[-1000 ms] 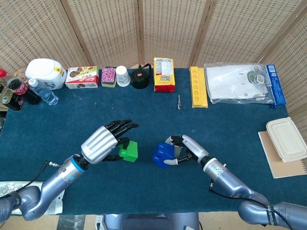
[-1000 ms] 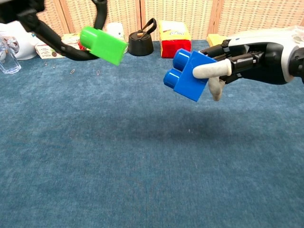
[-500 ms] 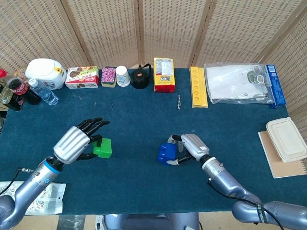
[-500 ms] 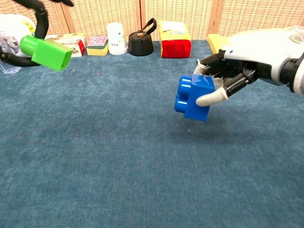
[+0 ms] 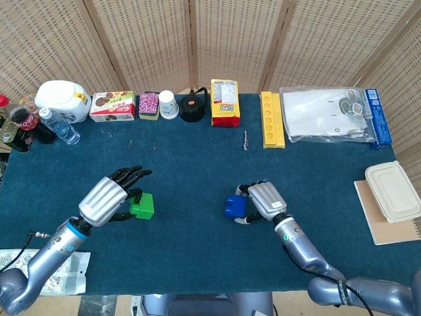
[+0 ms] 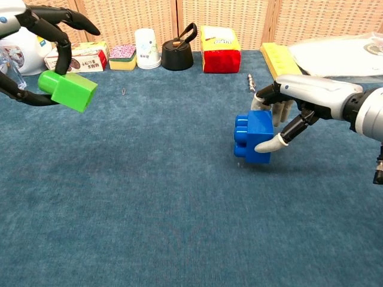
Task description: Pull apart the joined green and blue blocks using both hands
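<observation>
R hand (image 6: 299, 104) lowered blue block (image 6: 252, 138), green block (image 6: 67, 91) moved left

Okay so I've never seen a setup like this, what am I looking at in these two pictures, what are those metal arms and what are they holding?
This is a robot with two silver arms, each ending in a hand with fingers, working at a table covered in blue cloth. One picture looks down from the robot's head; the other looks forward from its chest, low over the table. The left hand holds a green block, lifted off the cloth in the chest view. The right hand holds a blue block low, at or just above the cloth. The two blocks are apart, not joined. Along the far edge stand bottles, snack boxes, a paper cup, a yellow bag and a yellow tray.
</observation>
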`<state>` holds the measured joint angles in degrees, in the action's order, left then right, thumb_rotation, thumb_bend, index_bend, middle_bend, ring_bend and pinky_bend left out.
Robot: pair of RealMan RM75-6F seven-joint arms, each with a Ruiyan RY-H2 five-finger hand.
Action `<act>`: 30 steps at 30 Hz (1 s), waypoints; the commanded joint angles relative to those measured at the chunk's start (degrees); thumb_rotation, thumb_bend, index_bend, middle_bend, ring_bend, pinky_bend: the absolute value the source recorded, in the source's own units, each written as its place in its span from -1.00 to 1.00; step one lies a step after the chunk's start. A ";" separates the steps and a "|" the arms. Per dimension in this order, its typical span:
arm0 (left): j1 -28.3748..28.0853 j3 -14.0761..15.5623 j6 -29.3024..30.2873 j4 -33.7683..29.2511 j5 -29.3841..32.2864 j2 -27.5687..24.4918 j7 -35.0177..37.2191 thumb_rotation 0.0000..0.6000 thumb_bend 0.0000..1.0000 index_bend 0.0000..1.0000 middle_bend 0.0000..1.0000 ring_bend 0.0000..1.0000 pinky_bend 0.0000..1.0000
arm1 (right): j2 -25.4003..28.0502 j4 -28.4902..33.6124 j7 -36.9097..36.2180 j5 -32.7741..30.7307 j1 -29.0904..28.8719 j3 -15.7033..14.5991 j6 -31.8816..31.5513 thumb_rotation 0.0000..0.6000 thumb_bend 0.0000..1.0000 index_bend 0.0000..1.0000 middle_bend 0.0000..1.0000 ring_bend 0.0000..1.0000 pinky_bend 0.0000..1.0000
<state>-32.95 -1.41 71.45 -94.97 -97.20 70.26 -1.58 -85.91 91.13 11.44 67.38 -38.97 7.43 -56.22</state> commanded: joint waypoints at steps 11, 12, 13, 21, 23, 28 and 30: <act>-1.08 -0.98 -1.66 0.29 0.78 1.40 -1.33 1.00 -0.35 0.38 -0.61 -0.69 -0.52 | 2.01 2.30 3.58 -1.83 0.52 -0.35 0.06 0.47 -0.64 -0.56 -0.46 -0.48 -0.48; -1.20 -1.07 -1.82 0.29 0.85 1.53 -1.44 1.00 -0.35 0.38 -0.61 -0.69 -0.52 | 2.49 2.76 3.98 -1.81 0.59 -0.41 -0.07 0.46 -0.64 -0.61 -0.51 -0.52 -0.52; -1.32 -1.12 -2.01 0.30 0.93 1.65 -1.52 1.00 -0.35 0.38 -0.61 -0.69 -0.52 | 2.90 3.25 4.28 -1.88 0.67 -0.39 -0.24 0.47 -0.65 -0.66 -0.55 -0.55 -0.54; -2.78 -1.40 -5.04 1.89 2.22 3.47 -2.32 1.00 -0.35 0.38 -0.61 -0.69 -0.52 | 6.75 7.36 4.18 -0.82 2.31 0.46 -3.52 0.47 -0.65 -0.71 -0.58 -0.64 -0.64; -3.47 -1.56 -6.23 2.62 2.59 4.45 -3.00 1.00 -0.35 0.38 -0.61 -0.69 -0.52 | 7.61 7.88 3.59 -0.30 3.01 0.99 -5.07 0.47 -0.65 -0.71 -0.58 -0.64 -0.64; -5.41 -2.19 -8.82 4.76 3.21 7.24 -5.37 1.00 -0.35 0.38 -0.61 -0.69 -0.56 | 9.14 9.16 1.75 1.91 4.67 1.21 -7.79 0.47 -0.65 -0.71 -0.58 -0.64 -0.64; -6.03 -2.44 -9.75 5.37 3.73 8.09 -5.85 1.00 -0.35 0.38 -0.61 -0.69 -0.57 | 9.55 9.46 1.08 2.28 5.02 1.30 -8.13 0.47 -0.65 -0.71 -0.58 -0.65 -0.64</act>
<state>-38.47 -3.59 62.31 -90.01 -93.84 77.80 -7.10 -76.70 100.30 12.91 69.36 -34.26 8.63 -64.06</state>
